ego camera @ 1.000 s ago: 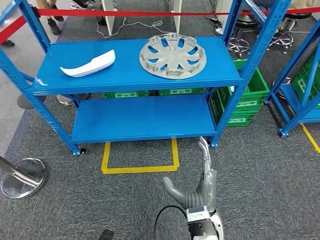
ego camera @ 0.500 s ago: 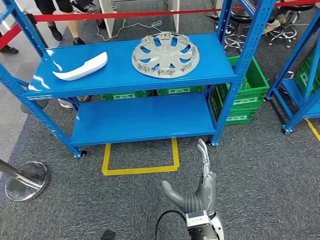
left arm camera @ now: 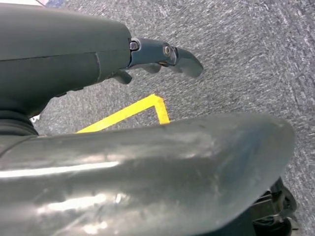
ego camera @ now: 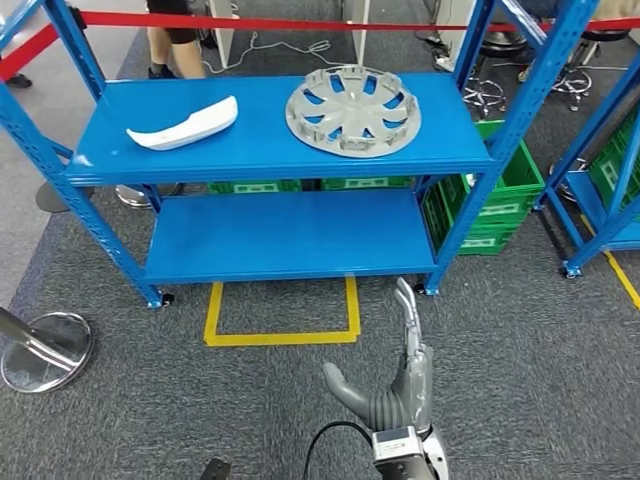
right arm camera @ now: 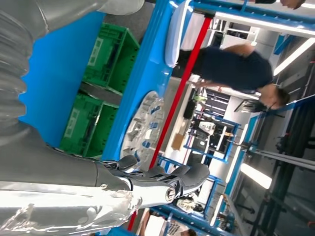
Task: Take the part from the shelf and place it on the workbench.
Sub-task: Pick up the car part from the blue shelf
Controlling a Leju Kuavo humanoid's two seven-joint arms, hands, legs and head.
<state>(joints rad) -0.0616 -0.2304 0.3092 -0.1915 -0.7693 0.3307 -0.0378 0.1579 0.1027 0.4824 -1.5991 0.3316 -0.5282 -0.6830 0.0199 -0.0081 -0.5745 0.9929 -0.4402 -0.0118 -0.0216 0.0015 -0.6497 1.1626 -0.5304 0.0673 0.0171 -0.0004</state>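
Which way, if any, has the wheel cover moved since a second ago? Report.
No. The wheel cover keeps its place on the top shelf beside the white part; only the camera shifted.

Around the blue rack

Green crates (ego camera: 498, 205) sit on the grey carpet (ego camera: 528, 380) behind the lower shelf. A yellow taped square (ego camera: 281, 318) marks the floor in front. A red barrier tape (ego camera: 249, 22) runs behind, where a person (right arm camera: 237, 66) stands; a round metal stand base (ego camera: 47, 350) lies nearby.

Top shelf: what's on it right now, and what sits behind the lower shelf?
On the top shelf lie a white curved part and a grey wheel cover, apart. Behind the lower shelf, green crates show; the shelves hide most of them.
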